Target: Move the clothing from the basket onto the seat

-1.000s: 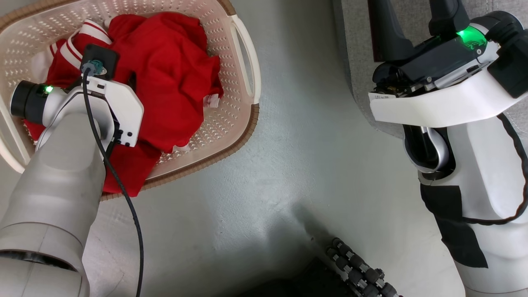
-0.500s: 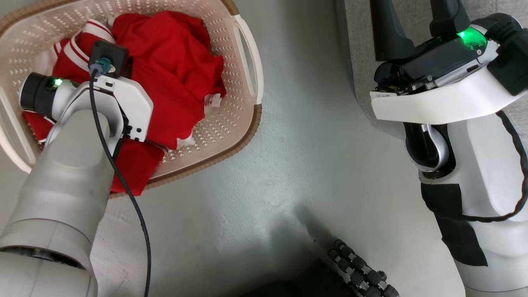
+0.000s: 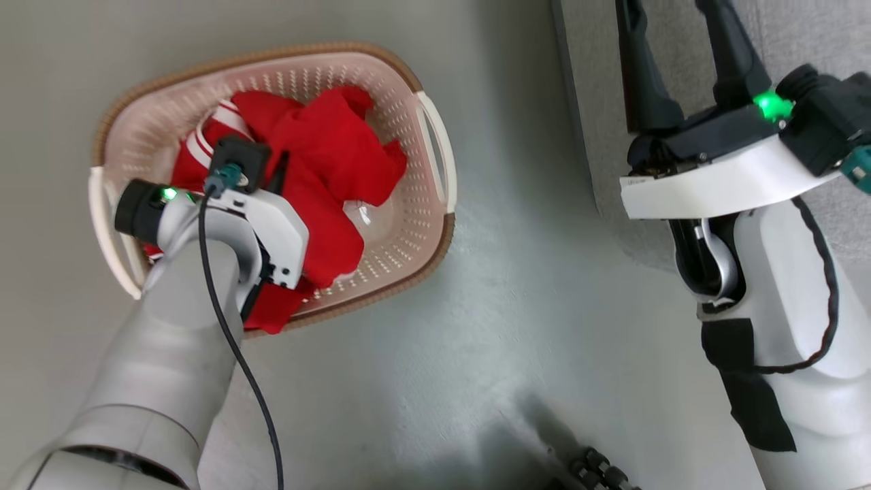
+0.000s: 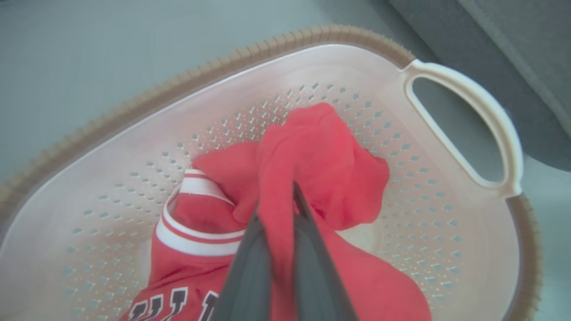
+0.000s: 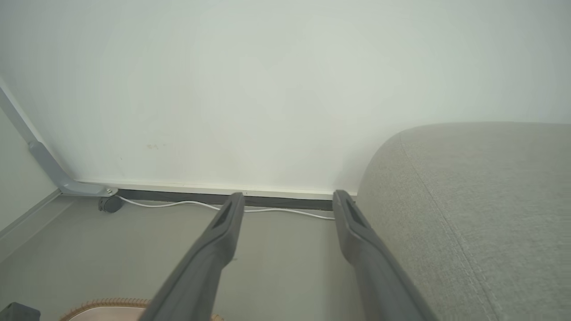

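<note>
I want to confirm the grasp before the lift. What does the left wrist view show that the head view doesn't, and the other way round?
Left wrist view: the left gripper shut on a fold of the plain red garment, and black-and-white lettering on the jersey. Head view: the right gripper, open, by the sofa, and both handles of the basket. Shared: the basket, the red clothing inside it, the jersey's striped trim, the sofa's edge.

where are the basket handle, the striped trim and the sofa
basket handle (image 4: 494,117), left wrist view, on the loop's outer bar
striped trim (image 4: 192,244), left wrist view, on the jersey's white band
sofa (image 5: 482,214), right wrist view, on its grey padded top
</note>
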{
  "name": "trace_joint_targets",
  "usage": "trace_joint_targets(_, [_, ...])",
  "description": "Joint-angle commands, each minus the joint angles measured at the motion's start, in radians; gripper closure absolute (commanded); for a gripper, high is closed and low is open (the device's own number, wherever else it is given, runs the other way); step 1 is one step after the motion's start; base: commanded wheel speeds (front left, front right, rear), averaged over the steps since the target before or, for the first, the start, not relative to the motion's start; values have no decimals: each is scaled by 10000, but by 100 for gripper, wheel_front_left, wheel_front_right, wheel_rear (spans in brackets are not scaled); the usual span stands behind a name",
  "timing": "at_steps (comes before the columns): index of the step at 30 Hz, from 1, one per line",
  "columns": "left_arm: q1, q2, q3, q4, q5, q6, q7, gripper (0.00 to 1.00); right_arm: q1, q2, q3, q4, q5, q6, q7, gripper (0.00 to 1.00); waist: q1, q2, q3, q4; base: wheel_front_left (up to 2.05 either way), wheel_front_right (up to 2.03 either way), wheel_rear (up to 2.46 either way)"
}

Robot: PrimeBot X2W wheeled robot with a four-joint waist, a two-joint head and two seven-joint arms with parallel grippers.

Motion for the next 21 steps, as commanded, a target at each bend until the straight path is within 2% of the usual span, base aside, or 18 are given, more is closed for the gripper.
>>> trace_joint_targets(1, [302, 113, 151, -187, -109, -30, -104, 100, 470, 53, 39, -161, -76, 69, -59, 0, 0, 0, -490, 269, 0, 0, 0])
trace_joint_targets(21, [3357, -125, -11, -3063, -857, -279, -138, 100, 2649, 47, -983, 1318, -829, 69, -59, 0, 0, 0, -4587, 1348, 0, 0, 0])
